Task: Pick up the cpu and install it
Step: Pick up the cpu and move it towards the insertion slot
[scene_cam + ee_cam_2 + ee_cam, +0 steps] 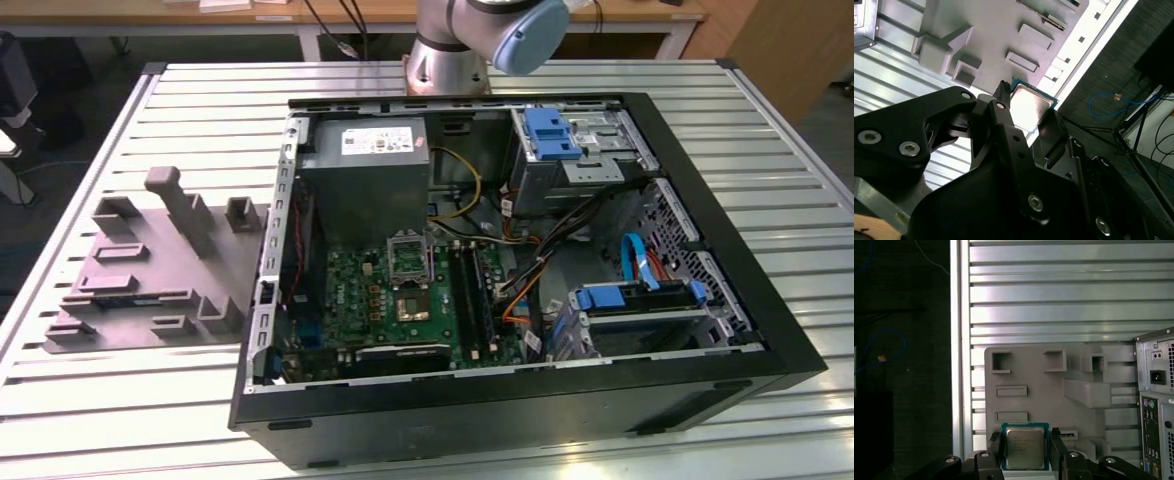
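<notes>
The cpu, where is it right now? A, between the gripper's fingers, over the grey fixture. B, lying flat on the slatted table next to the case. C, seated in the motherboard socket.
A: in both wrist views the gripper clamps the cpu by its edges, with the grey fixture behind it.

A silver table (120, 400) made of long metal slats is seen, and bright light is thrown back from it. A dark floor (904, 405) is seen beside it. A wooden desk (627, 18) with white legs is set behind.
</notes>
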